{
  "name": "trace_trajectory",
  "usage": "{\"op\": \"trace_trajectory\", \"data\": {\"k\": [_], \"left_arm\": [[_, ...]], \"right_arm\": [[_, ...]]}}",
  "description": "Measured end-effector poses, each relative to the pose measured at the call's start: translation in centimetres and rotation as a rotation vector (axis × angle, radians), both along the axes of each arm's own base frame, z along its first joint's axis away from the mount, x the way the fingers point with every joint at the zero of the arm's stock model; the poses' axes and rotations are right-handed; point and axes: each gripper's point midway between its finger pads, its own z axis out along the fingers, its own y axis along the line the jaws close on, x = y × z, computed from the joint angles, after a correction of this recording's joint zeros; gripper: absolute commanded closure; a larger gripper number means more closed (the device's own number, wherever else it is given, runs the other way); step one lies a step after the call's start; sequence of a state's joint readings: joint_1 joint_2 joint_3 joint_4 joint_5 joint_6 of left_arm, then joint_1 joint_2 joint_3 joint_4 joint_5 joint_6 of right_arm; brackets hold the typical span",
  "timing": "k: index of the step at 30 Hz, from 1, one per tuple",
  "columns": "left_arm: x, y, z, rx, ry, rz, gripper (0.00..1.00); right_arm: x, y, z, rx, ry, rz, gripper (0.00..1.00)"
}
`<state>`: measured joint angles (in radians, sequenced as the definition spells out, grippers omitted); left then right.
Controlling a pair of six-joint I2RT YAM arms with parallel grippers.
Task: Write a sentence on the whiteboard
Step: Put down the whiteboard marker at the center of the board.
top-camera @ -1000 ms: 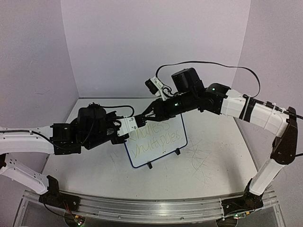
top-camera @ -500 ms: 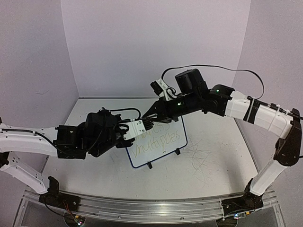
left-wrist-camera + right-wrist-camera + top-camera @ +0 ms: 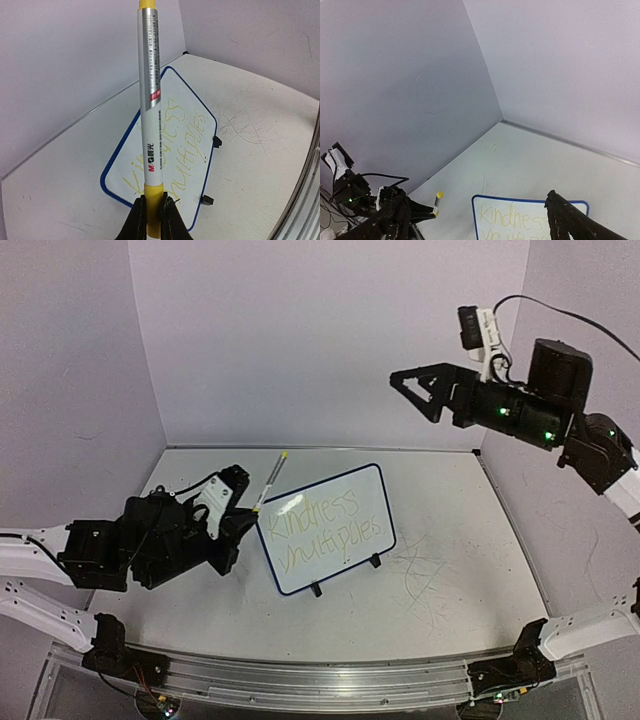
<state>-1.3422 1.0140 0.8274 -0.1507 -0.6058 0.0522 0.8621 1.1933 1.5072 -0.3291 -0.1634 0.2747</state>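
Observation:
The whiteboard stands tilted on black feet at the table's middle. It carries the sentence in thin yellow-green letters. To the left of the board, my left gripper is shut on the yellow lower end of a silver marker, which points up and away. The left wrist view shows the marker between the jaws of the left gripper, with the whiteboard behind it. My right gripper hangs open and empty, high above the table's back right. Its view shows mostly the walls, with the top of the whiteboard at the bottom edge.
Grey scribble marks cover the tabletop right of the board. Purple walls close the table on three sides. A metal rail runs along the near edge with both arm bases on it.
The right gripper opened, left the marker and swung high up to the right. The left arm drew back to the left with the marker, uncovering the board.

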Motion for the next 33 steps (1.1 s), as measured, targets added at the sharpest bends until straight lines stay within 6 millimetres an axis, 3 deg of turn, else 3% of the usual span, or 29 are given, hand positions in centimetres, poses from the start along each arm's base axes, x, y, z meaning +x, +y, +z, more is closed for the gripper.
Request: {"op": "trace_trajectory", "data": {"k": [4,8,13,17,24,31,33], "left_arm": [[0.5,4.1,-0.3,-0.200,0.172,0.187,1.00],[1.0,7.5,-2.6,-0.380,0.363,0.416,1.00],[3.2,9.7,-9.6,-0.371,0.534,0.688,1.00],[4.8,12.0,-16.1,-0.248,0.620,0.881,1.00],[5.2,14.1,-22.0,-0.196,0.756,0.964,1.00],[4.9,13.9,-26.4,-0.058,0.830,0.974,1.00],[5.1,13.8,-26.9,-0.043,0.829,0.980,0.98]], "right_arm": [[0.0,-2.6,2.0,0.016,-0.090,-0.097,0.02],[1.3,-2.9,0.0,-0.043,-0.089,-0.160,0.02],[2.7,-2.4,-3.4,-0.149,-0.062,-0.195,0.02],[2.6,-3.1,-3.2,-0.162,-0.085,-0.214,0.02],[1.5,-4.9,-2.2,-0.139,-0.115,-0.237,0.02],[1.2,-5.4,-2.1,-0.139,-0.124,-0.245,0.02],[1.3,-5.4,-2.1,-0.140,-0.125,-0.249,0.02]]}}
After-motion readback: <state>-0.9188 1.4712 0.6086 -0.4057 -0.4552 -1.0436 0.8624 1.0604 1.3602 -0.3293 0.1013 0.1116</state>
